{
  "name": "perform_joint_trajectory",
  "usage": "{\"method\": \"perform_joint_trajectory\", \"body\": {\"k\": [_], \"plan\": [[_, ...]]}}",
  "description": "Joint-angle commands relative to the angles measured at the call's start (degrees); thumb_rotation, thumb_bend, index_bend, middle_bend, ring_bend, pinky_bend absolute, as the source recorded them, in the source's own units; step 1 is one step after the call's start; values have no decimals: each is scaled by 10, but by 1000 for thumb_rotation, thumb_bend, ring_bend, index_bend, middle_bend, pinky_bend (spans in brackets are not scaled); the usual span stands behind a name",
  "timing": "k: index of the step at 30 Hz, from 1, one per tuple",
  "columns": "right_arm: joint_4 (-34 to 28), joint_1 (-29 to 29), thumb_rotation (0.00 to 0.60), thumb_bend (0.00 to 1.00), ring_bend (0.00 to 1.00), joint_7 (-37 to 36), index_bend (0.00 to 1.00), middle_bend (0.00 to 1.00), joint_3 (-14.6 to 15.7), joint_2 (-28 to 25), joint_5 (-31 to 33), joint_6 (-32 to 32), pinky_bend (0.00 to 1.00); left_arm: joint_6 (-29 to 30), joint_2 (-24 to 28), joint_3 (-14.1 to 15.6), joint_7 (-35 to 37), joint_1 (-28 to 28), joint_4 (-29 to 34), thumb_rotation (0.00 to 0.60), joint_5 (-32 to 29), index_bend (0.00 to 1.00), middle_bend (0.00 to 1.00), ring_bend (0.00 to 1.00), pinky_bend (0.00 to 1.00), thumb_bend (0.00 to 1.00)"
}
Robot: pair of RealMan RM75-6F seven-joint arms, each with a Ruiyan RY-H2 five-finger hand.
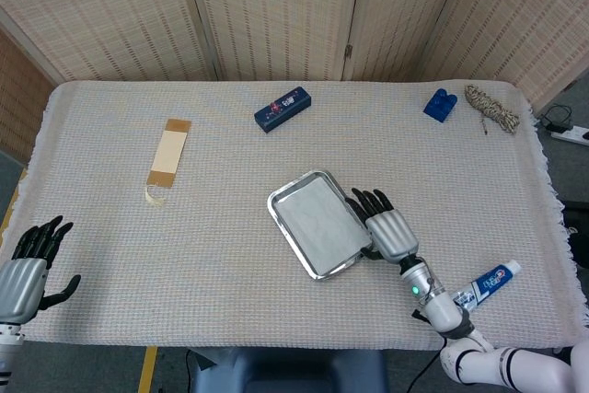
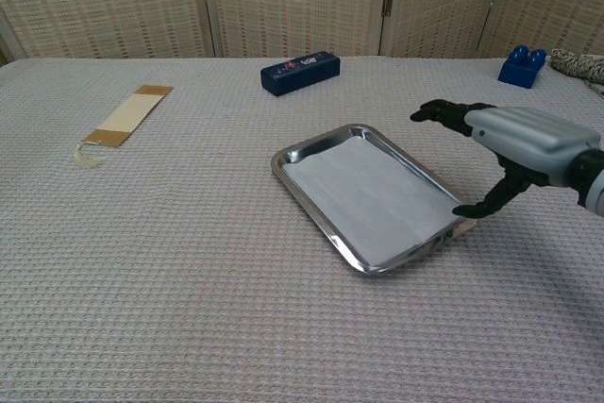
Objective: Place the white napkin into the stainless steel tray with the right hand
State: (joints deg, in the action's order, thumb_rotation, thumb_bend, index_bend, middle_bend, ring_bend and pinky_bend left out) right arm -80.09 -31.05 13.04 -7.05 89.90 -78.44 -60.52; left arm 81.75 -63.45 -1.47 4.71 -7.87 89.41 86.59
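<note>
Looking down from the head view, the white napkin (image 1: 318, 224) already lies flat inside the stainless steel tray (image 1: 290, 196) at centre frame, with the right hand (image 1: 390, 231) just beside its right rim, fingers spread, holding nothing. From the chest view, the napkin's near-right corner seems to lap the rim, so only withdrawal appears left.

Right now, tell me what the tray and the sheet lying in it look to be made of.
Tray: polished metal, likely stainless steel; its raised rim gleams and mirrors light.
Napkin: thin matte white sheet, paper or tissue by its look; it lies flat with crisp straight edges, though cloth cannot be ruled out.
</note>
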Motion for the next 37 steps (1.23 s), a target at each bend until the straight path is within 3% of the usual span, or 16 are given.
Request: {"method": "perform_joint_trajectory", "body": {"k": [1, 11, 15, 20, 22, 25, 29, 37], "plan": [[-23, 2, 600, 249, 0, -8, 0, 0, -7, -15, 3, -8, 0, 1, 1, 0, 1, 1, 1, 600, 1, 0, 0, 0, 0, 393], [-63, 42, 600, 246, 0, -87, 0, 1, 8, -56, -91, -125, 0, 3, 0, 0, 1, 1, 2, 600, 3, 0, 0, 0, 0, 393], [-26, 107, 600, 246, 8, -122, 0, 16, 54, -63, -187, -269, 0, 10, -1, 1, -1, 2, 2, 600, 10, 0, 0, 0, 0, 393], [22, 189, 600, 246, 0, -67, 0, 0, 80, -71, -202, -375, 0, 19, -5, 4, -6, 3, 0, 600, 21, 0, 0, 0, 0, 394], [8, 218, 600, 247, 0, -24, 0, 0, 88, -88, -180, -382, 0, 22, -6, 5, -12, 4, 1, 600, 26, 0, 0, 0, 0, 393], [-64, 256, 600, 245, 0, 47, 0, 0, 94, -130, -119, -365, 0, 27, -9, 9, -33, 6, 7, 600, 33, 0, 0, 0, 0, 394], [-129, 259, 600, 247, 0, 44, 0, 0, 96, -172, -100, -334, 0, 40, -14, 14, -51, 8, 12, 600, 53, 0, 0, 0, 0, 393], [-149, 261, 600, 247, 0, 30, 0, 0, 96, -190, -103, -308, 0, 50, -23, 15, -65, 11, 9, 600, 63, 0, 0, 0, 0, 393]]}}
